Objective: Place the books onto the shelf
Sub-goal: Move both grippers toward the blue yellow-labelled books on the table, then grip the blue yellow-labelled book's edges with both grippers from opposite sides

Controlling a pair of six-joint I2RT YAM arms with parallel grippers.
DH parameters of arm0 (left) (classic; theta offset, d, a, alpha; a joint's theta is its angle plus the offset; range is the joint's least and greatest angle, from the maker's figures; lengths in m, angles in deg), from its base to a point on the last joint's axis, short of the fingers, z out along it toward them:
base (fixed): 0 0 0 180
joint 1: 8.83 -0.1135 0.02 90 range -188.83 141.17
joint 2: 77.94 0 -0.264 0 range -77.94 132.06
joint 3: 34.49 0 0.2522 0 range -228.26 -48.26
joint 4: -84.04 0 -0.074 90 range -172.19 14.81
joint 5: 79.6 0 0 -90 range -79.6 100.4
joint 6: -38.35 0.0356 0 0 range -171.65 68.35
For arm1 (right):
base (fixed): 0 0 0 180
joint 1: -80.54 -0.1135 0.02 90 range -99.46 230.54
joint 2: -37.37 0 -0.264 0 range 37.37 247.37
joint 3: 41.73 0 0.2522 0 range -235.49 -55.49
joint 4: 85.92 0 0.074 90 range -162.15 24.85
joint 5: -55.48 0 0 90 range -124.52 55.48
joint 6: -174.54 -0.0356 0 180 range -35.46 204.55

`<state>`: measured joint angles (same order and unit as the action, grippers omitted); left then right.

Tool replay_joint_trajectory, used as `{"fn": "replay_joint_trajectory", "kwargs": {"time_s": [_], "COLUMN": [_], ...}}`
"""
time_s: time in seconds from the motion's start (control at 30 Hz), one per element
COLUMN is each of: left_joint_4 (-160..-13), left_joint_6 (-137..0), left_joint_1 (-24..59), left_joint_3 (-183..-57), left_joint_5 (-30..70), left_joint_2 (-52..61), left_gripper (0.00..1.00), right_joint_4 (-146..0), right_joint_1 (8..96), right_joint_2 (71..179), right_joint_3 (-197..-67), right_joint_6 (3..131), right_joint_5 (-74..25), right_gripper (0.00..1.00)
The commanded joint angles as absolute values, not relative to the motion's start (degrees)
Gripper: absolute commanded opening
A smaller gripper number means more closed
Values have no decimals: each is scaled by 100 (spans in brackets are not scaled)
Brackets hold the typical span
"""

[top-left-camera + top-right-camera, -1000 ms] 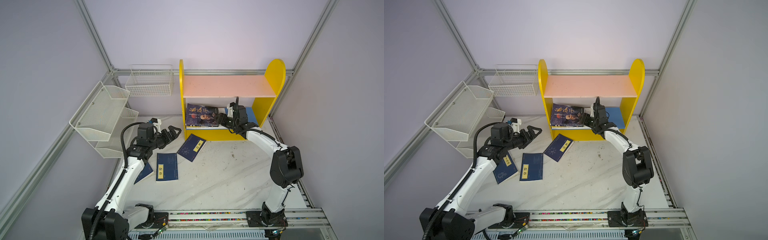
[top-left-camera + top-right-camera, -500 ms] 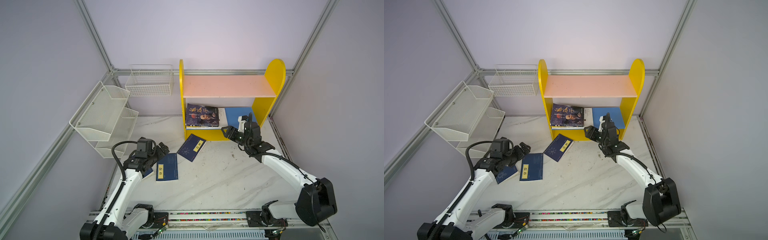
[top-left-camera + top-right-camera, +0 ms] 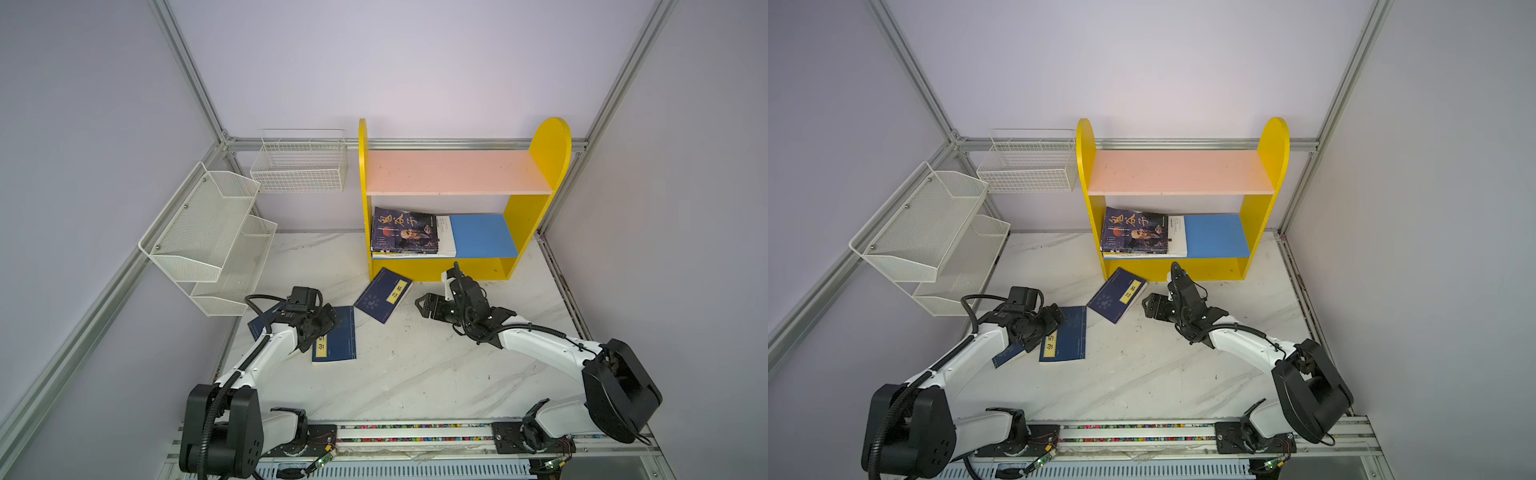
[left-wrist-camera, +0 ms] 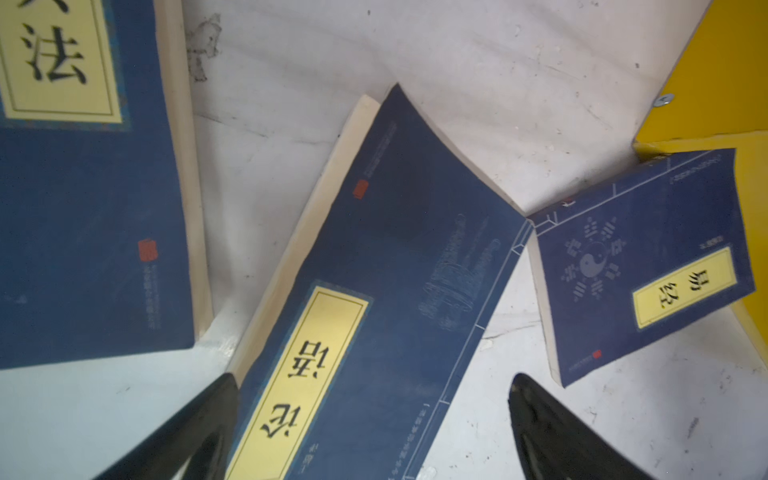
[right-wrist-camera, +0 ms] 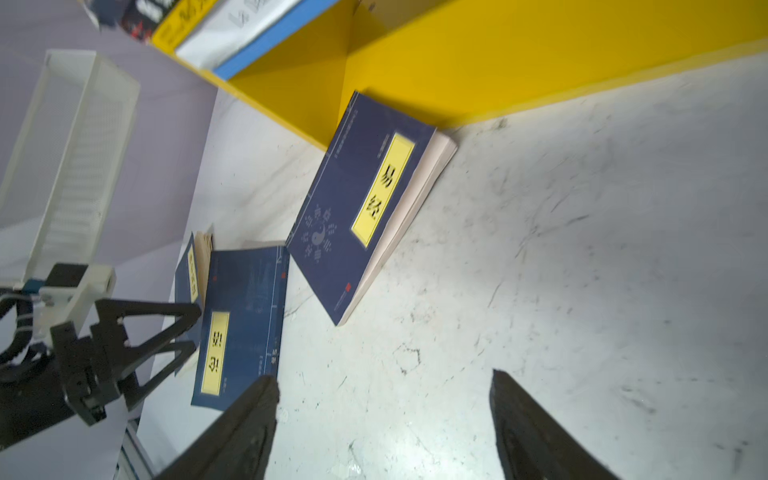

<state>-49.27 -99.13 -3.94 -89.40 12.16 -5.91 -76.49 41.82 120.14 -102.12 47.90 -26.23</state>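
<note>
The yellow shelf stands at the back with a pink upper board and a blue lower board. On the lower board lies a dark illustrated book atop a stack beside a white book. Three navy books with yellow labels lie on the table: one at the shelf's foot, one in the middle, one partly under the left arm. My left gripper hangs open over the middle book's label end. My right gripper is open and empty above bare table, right of the foot book.
A white mesh tiered rack hangs on the left wall and a white wire basket on the back wall. The marble table extends in front of the books. A rail with both arm bases runs along the front edge.
My right gripper has pulled back out of the shelf's lower tier to the table in front, with wider jaws. My left gripper has dropped down over the middle navy book.
</note>
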Motion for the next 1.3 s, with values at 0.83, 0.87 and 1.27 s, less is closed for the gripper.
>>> {"fn": "replay_joint_trajectory", "kwargs": {"time_s": [0.83,0.87,1.27], "left_joint_4": [-6233,-6213,-5746], "left_joint_6": [-10275,-10303,-10580], "left_joint_1": [2138,2143,2132], "left_joint_3": [-8690,-8717,-8835], "left_joint_5": [1609,1598,1180], "left_joint_2": [938,943,786], "left_gripper": [99,99,100], "right_joint_4": [-8787,-8797,-8663], "right_joint_1": [3794,3790,3748], "right_joint_2": [13817,13873,14980], "right_joint_3": [-10509,-10543,-11625], "right_joint_6": [5059,5077,5623], "right_joint_5": [-1818,-1817,-2265], "right_gripper": [76,76,72]}}
